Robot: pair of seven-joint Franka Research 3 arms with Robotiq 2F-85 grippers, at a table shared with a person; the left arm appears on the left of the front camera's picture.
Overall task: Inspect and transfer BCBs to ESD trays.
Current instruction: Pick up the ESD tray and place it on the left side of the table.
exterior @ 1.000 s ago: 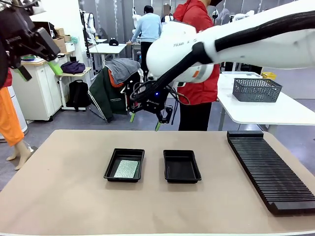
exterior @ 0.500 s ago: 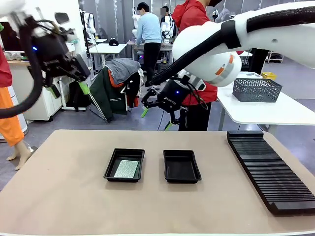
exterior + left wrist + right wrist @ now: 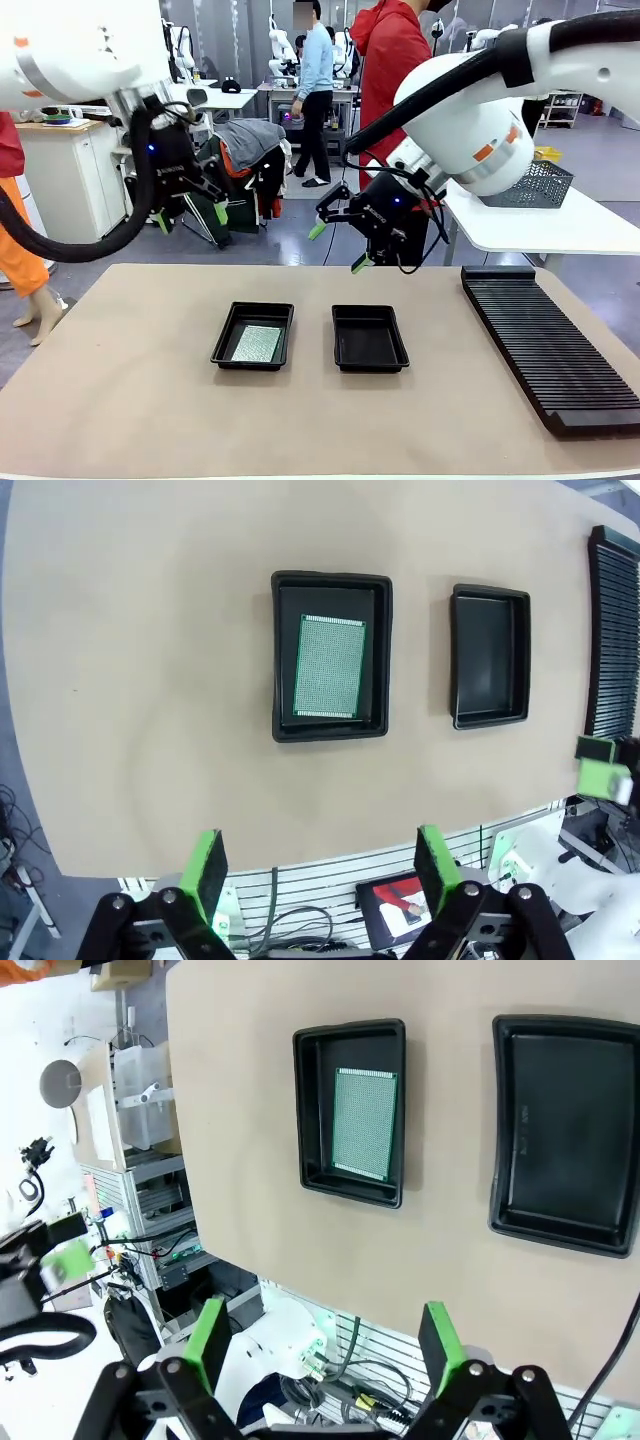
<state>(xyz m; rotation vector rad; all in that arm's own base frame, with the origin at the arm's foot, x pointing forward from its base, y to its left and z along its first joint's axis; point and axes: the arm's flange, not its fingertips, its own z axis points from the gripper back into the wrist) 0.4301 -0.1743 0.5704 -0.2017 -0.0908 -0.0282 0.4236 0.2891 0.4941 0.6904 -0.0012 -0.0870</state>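
Front view, BCB (image 3: 257, 344) in left tray (image 3: 222, 342)

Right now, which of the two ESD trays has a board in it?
The left tray: a pale green BCB lies flat in it, while the right tray is bare.

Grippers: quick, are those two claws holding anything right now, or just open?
Left gripper: open, holding nothing.
Right gripper: open, holding nothing.
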